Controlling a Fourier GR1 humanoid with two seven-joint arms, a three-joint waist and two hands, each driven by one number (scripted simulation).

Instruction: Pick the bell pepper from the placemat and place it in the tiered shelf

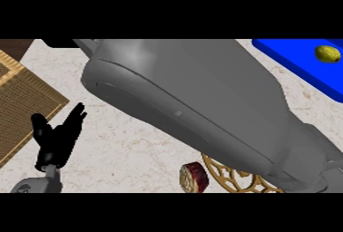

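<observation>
A view looking steeply down at a pale marble counter [134, 149]. 1 large grey forearm [201, 104] fills the middle, running from the near right corner up toward the far left. It is the robot's right arm, and its hand is out of sight, so I cannot tell whether that hand is released or grasping anything.

At the near left, the left hand [57, 136] rests with its black fingers straight and pointing up, released and holding nothing.

At the far right lies a blue placemat [301, 63], with a small yellow bell pepper [327, 53] sitting on it near the right edge.

Along the left edge is a brown woven surface [23, 104] with a lighter rim; what it belongs to cannot be told.

At the near edge, partly under the forearm, sit a gold openwork object [231, 179] and, just left of it, a small dark red round object [192, 177].
</observation>
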